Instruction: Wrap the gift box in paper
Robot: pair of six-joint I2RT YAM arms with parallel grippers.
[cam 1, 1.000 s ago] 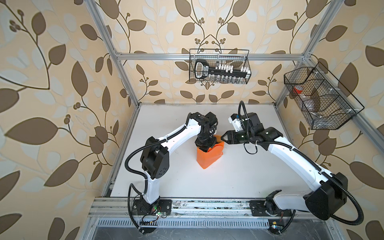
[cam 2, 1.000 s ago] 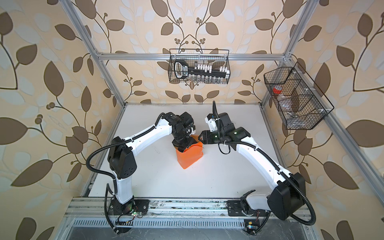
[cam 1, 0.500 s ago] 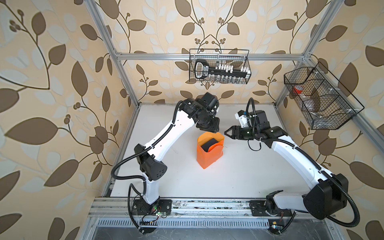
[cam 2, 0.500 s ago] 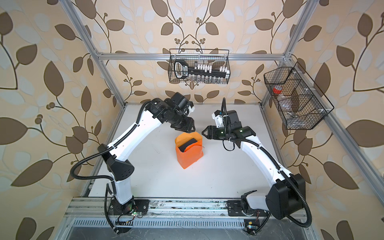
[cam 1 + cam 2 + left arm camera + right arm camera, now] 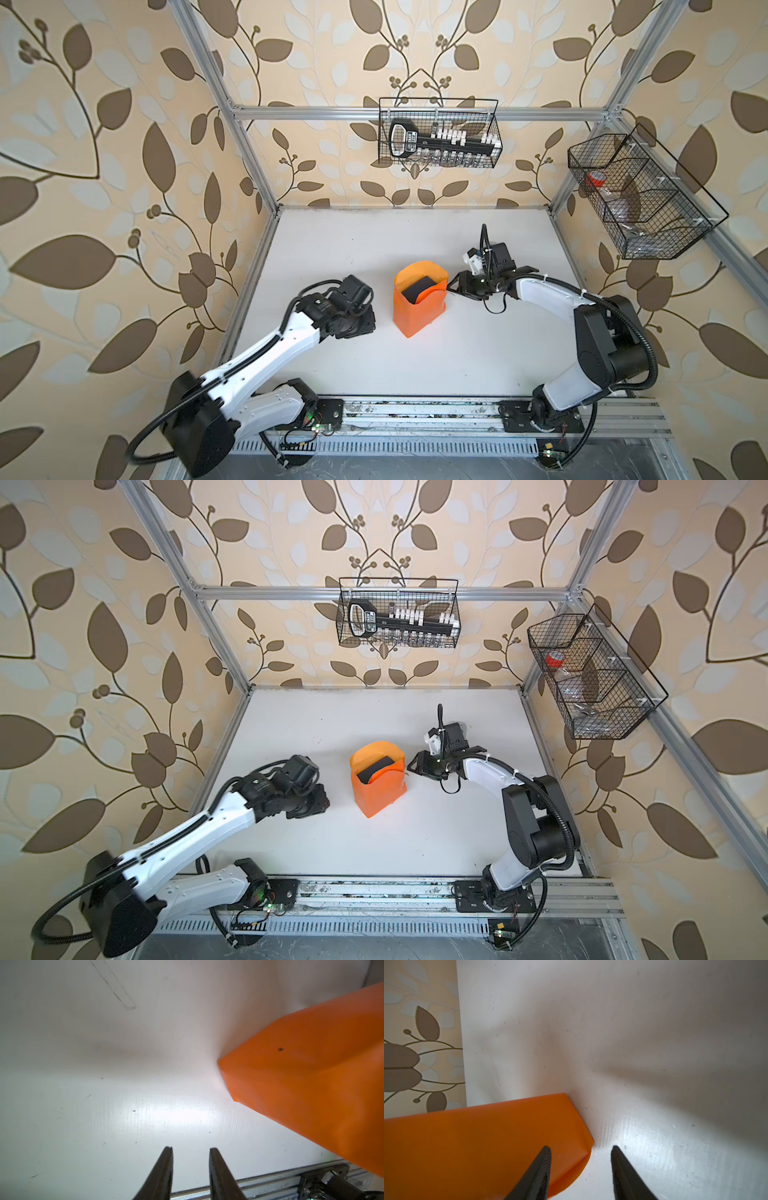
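Orange paper [image 5: 419, 316], thin, glossy, light, probably slippery: it stands loosely around the gift box [image 5: 417, 289] at the centre of both top views, top unfolded. We judge its free upper edges the best hold.

Left gripper [image 5: 191, 1148]: partly open, empty, well apart.

Right gripper [image 5: 581, 1147]: jaws apart, empty, just beside the paper's edge.

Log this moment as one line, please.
paper: folded up around gift box | left gripper: open, clear | right gripper: open, beside paper
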